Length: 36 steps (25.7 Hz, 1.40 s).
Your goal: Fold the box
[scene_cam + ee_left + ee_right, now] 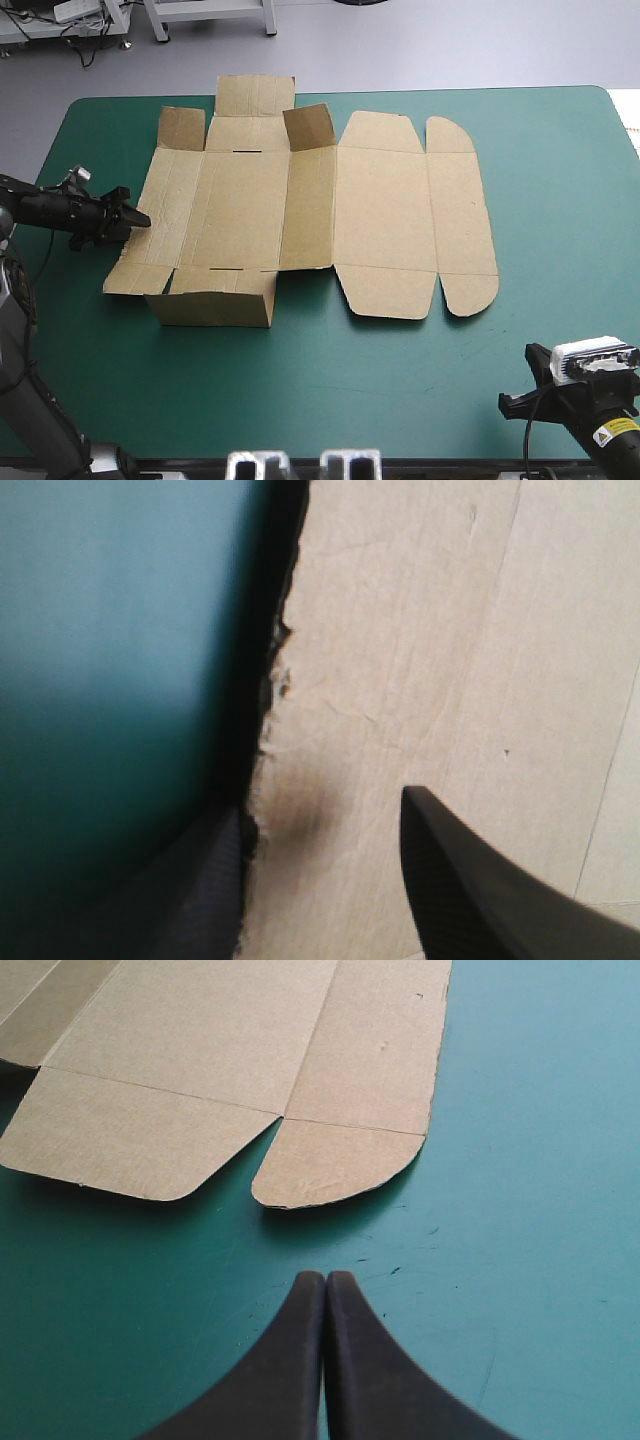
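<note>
Brown board box [385, 205]: cut sheet, left of centre on the desk; near-left wall [215, 308] and far-left flaps raised, the rest flat.
Desk [560, 180]: teal-green cover.
Left jaws: open, empty, at the box's left edge; that edge lies between the black fingers [480, 890].
Right jaws: closed, empty, over the near-right cover; rounded flap [335, 1165] ahead.

I see the box [385, 205], a brown cut sheet of corrugated board, lying opened out on the teal-green table cover [330, 400], slightly left of centre. Its right half, with the rounded flaps, lies flat. On the left half the near wall [213, 309] stands raised (two small far tabs too).
</note>
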Motion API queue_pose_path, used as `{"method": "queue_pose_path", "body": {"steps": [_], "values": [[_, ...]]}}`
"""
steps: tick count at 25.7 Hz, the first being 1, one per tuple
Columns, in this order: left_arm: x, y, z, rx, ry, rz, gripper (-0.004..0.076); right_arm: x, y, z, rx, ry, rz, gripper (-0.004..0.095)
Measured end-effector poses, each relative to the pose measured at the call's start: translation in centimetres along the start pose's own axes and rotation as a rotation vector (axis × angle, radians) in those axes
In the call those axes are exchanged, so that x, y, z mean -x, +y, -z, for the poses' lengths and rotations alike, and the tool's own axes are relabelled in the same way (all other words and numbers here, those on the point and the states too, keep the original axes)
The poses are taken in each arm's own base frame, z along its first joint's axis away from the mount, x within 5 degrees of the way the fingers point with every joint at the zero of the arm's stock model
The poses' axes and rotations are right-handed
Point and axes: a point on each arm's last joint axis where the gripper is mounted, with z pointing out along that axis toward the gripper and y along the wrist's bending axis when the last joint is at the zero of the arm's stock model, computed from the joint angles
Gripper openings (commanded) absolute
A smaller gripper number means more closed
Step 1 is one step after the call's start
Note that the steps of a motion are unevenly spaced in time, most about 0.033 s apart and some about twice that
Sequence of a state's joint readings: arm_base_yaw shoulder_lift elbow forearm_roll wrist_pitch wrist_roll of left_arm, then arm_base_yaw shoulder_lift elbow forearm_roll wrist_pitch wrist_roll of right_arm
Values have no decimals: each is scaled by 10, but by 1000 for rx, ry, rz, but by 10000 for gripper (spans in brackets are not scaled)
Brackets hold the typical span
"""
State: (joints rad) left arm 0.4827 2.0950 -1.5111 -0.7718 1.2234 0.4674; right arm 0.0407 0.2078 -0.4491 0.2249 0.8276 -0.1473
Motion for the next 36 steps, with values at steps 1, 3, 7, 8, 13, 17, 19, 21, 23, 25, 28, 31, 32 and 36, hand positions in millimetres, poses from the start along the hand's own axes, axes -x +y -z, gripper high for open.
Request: {"method": "queue_pose_path", "body": {"steps": [1, 3, 7, 8, 13, 17, 19, 21, 23, 25, 28, 31, 32, 36], "values": [[0, -2, -1, -1, 3, -3, 361, 0, 0, 0, 0, 0, 0, -23], [0, -6, -5, -11, 10, -6, 361, 0, 0, 0, 0, 0, 0, -23], [0, -18, -19, -57, 33, -3, 351, 0, 0, 0, 0, 0, -1, -23], [0, -20, -21, -65, 38, -3, 342, 0, 0, 0, 0, 0, -1, -23], [-1, -27, -31, -109, 45, 10, 234, 0, 0, 0, 0, 0, -1, -23], [-1, -32, -39, -142, 51, 24, 137, 0, 0, 0, 0, 0, -1, -23], [-1, -33, -40, -143, 46, 25, 95, 0, 0, 0, 0, 0, -1, -23], [0, -33, -40, -145, 42, 26, 27, 0, 0, 0, 0, 0, -1, -23], [0, -33, -40, -149, 42, 29, -7, 0, 0, 0, 0, 0, -1, -23], [0, -34, -40, -151, 40, 29, -8, 0, 0, 0, 0, 0, -1, -23], [1, -40, -35, -149, 21, -4, -10, 0, 0, 0, 0, 0, -1, -23], [2, -66, -11, -122, -41, -109, -10, 0, 0, 0, 0, 0, -1, -23], [-2, -83, 7, -88, -76, -181, -10, 0, 0, 0, 0, 0, -1, -23], [-32, -144, 45, 9, -133, -428, -10, 0, 0, 0, 0, 0, 0, -24]]}}
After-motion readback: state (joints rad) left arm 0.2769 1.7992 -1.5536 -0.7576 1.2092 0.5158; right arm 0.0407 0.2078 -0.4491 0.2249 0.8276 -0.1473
